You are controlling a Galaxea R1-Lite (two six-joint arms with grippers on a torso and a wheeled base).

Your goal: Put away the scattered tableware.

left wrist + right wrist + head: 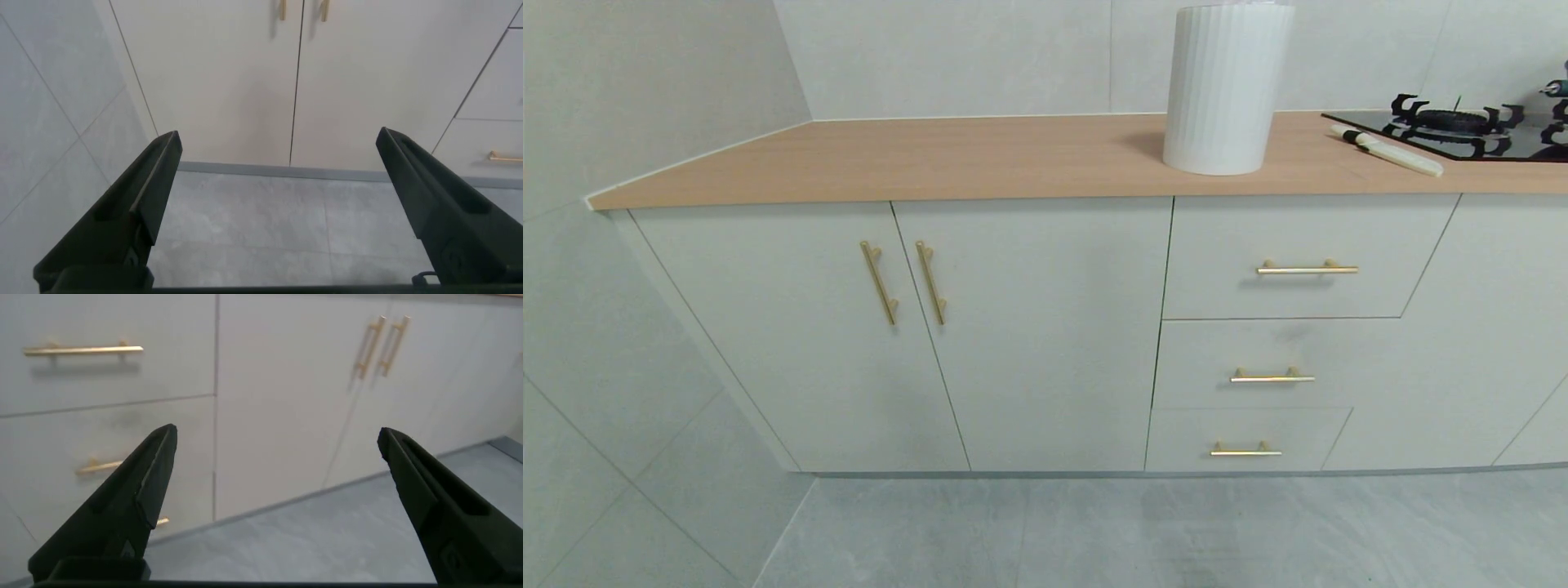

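Note:
A cream-handled knife [1390, 152] lies on the wooden counter [947, 159] at the right, beside the black hob [1462, 131]. A tall white ribbed container [1225, 88] stands on the counter left of the knife. My left gripper [278, 143] is open and held low, facing the double cabinet doors [301, 73] and the floor. My right gripper [278, 441] is open too, with nothing between its fingers, facing the drawer fronts [98, 392] and cabinet doors.
Below the counter are two doors with gold handles [905, 282] and three drawers with gold handles [1307, 268]. A tiled wall closes the left side. Grey floor tiles [1094, 531] lie open before the cabinets.

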